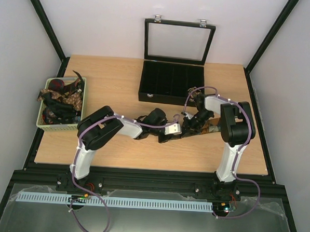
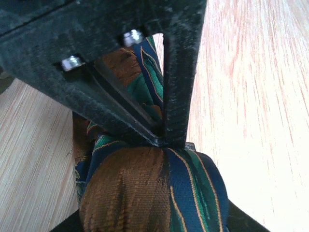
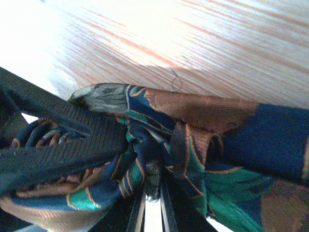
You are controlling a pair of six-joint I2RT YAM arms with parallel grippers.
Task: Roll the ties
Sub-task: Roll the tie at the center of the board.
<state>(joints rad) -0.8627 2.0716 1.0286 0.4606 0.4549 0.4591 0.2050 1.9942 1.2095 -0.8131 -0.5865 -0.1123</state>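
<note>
Top external view: mid-frame, left gripper [image 1: 181,130] and right gripper [image 1: 192,123] are both pinching one partly rolled tie [image 1: 212,128], jaws narrow; further ties [image 1: 59,98] are waiting in the basket [image 1: 55,126], left.

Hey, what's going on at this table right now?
Both arms meet mid-table over one blue, brown and green tie. The left gripper is shut on a bunched part, and the right gripper seems to pinch the fabric close by. It looks gathered, not yet a neat roll. More ties wait in the green basket; the black box stands open behind.
</note>
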